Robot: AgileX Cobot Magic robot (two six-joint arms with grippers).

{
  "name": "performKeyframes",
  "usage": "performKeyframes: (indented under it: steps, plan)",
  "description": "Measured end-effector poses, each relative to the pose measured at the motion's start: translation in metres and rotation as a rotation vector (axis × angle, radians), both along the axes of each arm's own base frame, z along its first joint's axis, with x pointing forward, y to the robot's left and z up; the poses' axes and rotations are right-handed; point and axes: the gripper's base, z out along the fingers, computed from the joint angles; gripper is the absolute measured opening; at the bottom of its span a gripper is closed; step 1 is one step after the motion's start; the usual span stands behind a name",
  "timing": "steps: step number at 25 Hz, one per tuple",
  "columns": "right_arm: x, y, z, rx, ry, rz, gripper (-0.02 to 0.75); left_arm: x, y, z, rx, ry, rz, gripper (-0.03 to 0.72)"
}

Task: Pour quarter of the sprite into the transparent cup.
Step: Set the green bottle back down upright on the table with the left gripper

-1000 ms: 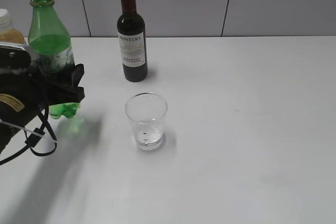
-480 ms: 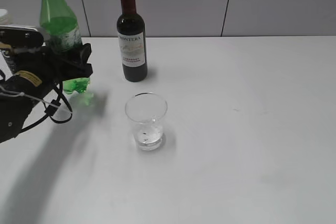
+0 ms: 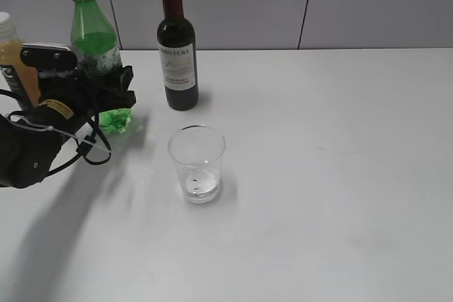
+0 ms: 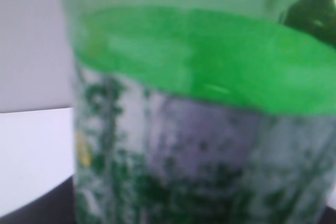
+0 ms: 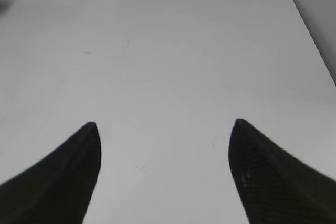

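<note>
The tall translucent green plastic sprite bottle (image 3: pixel 95 40) carries a whitish-grey label band mottled with dark green specks, and its bumpy base glows bright green; in the left wrist view the same bottle (image 4: pixel 199 103) shows a vivid green band above that speckled label; the small clear plastic transparent cup (image 3: pixel 197 163) is colourless with faint dark marks low on its side; the dark glass wine bottle (image 3: pixel 177 47) has a deep red top and a pale label with dark lettering; the orange juice bottle (image 3: pixel 10 54) is amber-orange under a white cap; the flat white table (image 3: pixel 340 175) is plain; the wall behind is grey with thin dark seams; the left gripper (image 3: pixel 106 93) is black; the right gripper's fingertips (image 5: pixel 63 177) are black.
</note>
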Motion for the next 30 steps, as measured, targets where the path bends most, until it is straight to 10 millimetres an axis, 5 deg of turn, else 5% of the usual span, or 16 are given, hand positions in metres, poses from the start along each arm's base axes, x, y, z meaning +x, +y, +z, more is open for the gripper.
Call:
performKeyframes:
  steps: [4, 10, 30]
  plan:
    - [0.000, 0.000, 0.000, 0.000, 0.000, 0.000, 0.584, 0.001, 0.002, 0.000, 0.006, -0.001, -0.008, 0.473]
    - [0.000, 0.000, 0.000, 0.000, 0.000, 0.000, 0.584, -0.005, 0.005, -0.001, 0.005, -0.015, -0.008, 0.631]
    - [0.000, 0.000, 0.000, 0.001, 0.000, 0.000, 0.584, -0.071, 0.023, 0.026, 0.021, 0.039, -0.010, 0.624]
